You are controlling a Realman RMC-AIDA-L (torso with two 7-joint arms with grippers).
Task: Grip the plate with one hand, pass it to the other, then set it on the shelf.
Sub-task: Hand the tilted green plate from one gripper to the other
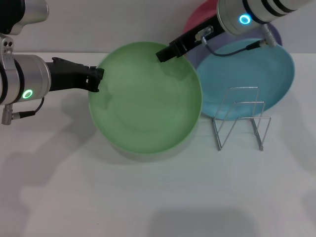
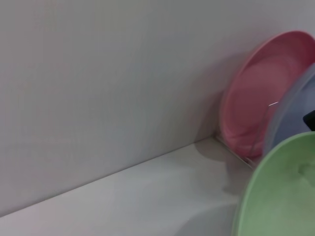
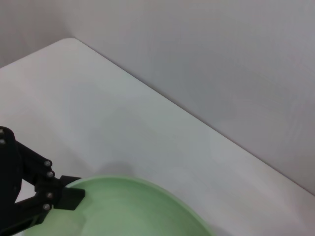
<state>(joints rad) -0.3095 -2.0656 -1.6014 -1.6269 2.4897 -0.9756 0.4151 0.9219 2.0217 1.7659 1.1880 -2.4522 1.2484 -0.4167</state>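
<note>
Mid-handover: light green plate [image 1: 145,101] is lifted off the surface [image 1: 148,197], pinched at its rim by the left tool [image 1: 97,79]. The right tool [image 1: 165,53] meets the far rim; grip state cannot be told. Wire plate rack [image 1: 240,117] sits to the right of the green plate, unfilled. Left: transfer, release, placing.

A: How many plates are showing?
B: Four: a green plate [image 1: 145,101], a blue plate [image 1: 252,79], a lavender plate [image 1: 274,35] and a pink plate [image 1: 197,19], peeking out at twelve o'clock.
A: Racks?
B: One rack [image 1: 241,118] is standing at three o'clock.
A: Grippers?
B: Two are showing: left gripper [image 1: 97,79], right gripper [image 1: 164,53].
</note>
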